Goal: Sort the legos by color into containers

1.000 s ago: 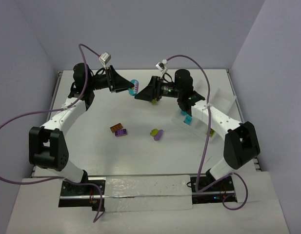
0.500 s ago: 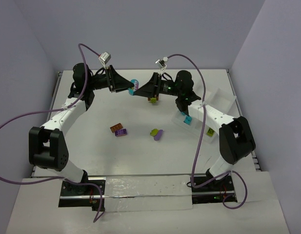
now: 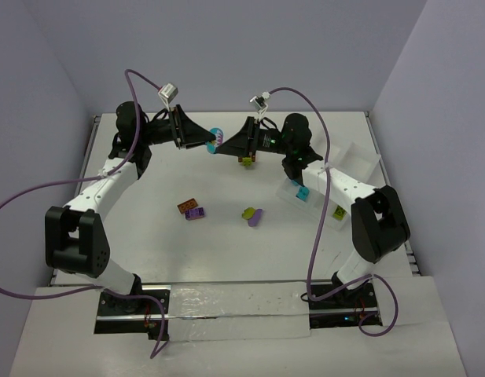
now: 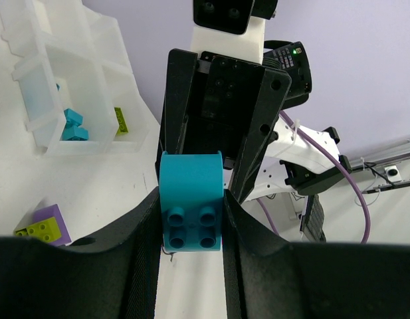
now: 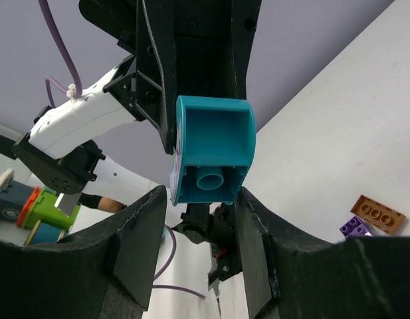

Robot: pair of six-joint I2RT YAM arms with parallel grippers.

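Above the back middle of the table, my left gripper (image 3: 214,141) (image 4: 191,229) is shut on a cyan curved lego (image 4: 191,211) (image 5: 211,147) (image 3: 217,137). A thin pinkish piece clings to one side of it. My right gripper (image 3: 226,146) (image 5: 199,199) faces it head-on. Its jaws straddle the lego's far end, one finger (image 5: 258,232) against it and a narrow gap at the other finger (image 5: 138,232). The white tray of containers (image 3: 354,161) (image 4: 92,40) lies at the right. It holds cyan legos (image 3: 303,192) (image 4: 73,125) and a lime one (image 3: 339,210) (image 4: 120,121).
An orange lego (image 3: 187,206) (image 5: 376,212) and a purple one (image 3: 196,213) (image 5: 354,227) lie mid-table. A lime-and-purple clump (image 3: 252,214) (image 4: 42,226) lies right of them. Another lime lego (image 3: 245,162) shows just below the right gripper. Purple cables arc over both arms.
The right gripper has turned slightly at the cyan lego in the left gripper, and its jaws have narrowed around it. The left gripper has stayed put.
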